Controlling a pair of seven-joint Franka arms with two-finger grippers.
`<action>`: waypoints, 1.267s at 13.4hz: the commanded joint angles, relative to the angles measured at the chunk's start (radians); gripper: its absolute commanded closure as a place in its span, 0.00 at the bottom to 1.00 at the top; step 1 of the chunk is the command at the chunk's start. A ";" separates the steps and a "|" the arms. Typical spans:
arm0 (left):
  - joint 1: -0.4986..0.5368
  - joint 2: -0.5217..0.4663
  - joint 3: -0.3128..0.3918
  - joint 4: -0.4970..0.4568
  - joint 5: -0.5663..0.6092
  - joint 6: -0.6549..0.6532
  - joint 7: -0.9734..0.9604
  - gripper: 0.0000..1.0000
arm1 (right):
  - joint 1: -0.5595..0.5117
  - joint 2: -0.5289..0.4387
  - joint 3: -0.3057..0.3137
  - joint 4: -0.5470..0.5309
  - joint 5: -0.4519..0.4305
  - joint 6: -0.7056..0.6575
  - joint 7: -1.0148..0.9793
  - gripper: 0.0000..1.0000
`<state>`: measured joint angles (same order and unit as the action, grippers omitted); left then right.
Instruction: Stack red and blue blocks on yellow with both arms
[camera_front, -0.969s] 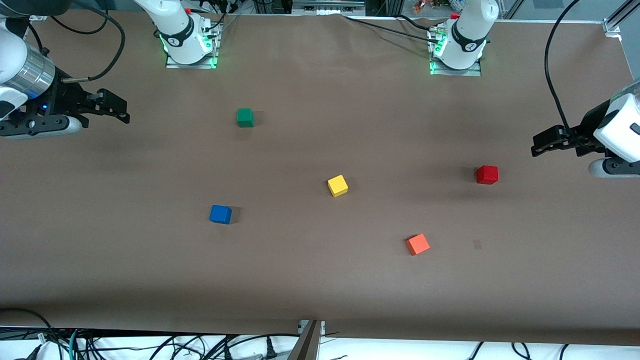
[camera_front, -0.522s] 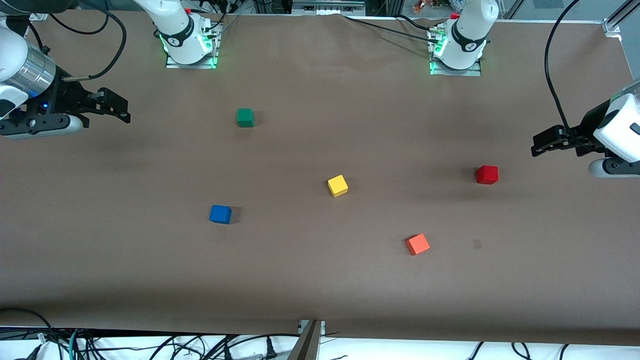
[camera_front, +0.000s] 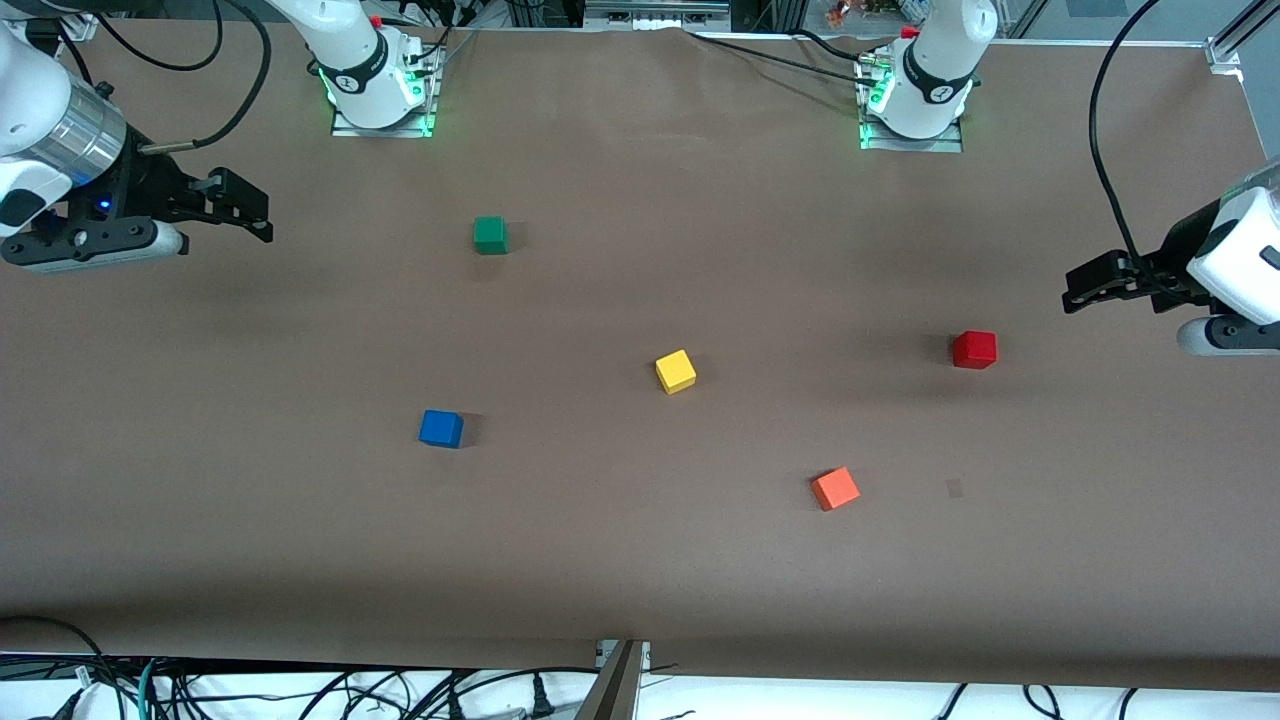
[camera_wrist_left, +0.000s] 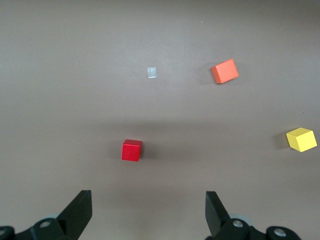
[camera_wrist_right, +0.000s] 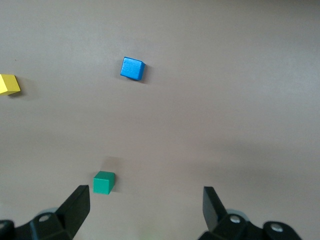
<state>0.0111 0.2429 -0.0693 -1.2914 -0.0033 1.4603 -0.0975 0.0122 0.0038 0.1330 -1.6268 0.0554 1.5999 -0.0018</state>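
Hovering above the table (camera_front: 640, 580) at its right-arm end, the right gripper (camera_front: 245, 210) has its fingers spread wide and empty, and its wrist camera looks down on the blue block (camera_wrist_right: 132, 68), the green cube (camera_wrist_right: 104, 182) and an edge of the yellow cube (camera_wrist_right: 10, 84); that height seems chosen so the arm can survey its side before committing to a descent. The left gripper (camera_front: 1085, 285) hangs over the left-arm end, also open with nothing between its fingers, and the red block (camera_wrist_left: 132, 150) lies nearly centred between its two fingers in the left wrist view, which suggests this arm is lined up to drop onto it. On the table, the yellow cube (camera_front: 676, 371) sits near the middle, within reach of both arms, a sensible base for the stack. The blue block (camera_front: 441, 428) rests toward the right arm's end and a little nearer the front camera than the yellow; the red block (camera_front: 974, 350) rests toward the left arm's end, well apart from the yellow. The lighter orange cube (camera_front: 835, 489) lies nearer the front camera, between yellow and red, and the green cube (camera_front: 490, 235) lies nearer the bases; neither belongs to the stack. Nothing is stacked yet, so the job looks to be at its first reach.
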 joint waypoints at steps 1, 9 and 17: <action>-0.003 0.012 0.002 0.027 0.009 -0.009 0.005 0.00 | 0.000 0.001 -0.001 0.013 -0.002 -0.009 -0.003 0.00; 0.007 0.015 0.002 0.026 0.009 -0.009 0.005 0.00 | 0.002 -0.001 -0.001 0.015 0.001 -0.008 0.000 0.00; 0.006 0.105 0.002 0.001 0.013 0.002 0.015 0.00 | 0.000 0.001 -0.001 0.013 0.000 -0.009 0.000 0.00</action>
<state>0.0167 0.2899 -0.0667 -1.2957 -0.0033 1.4598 -0.0955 0.0123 0.0041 0.1327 -1.6265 0.0553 1.5999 -0.0018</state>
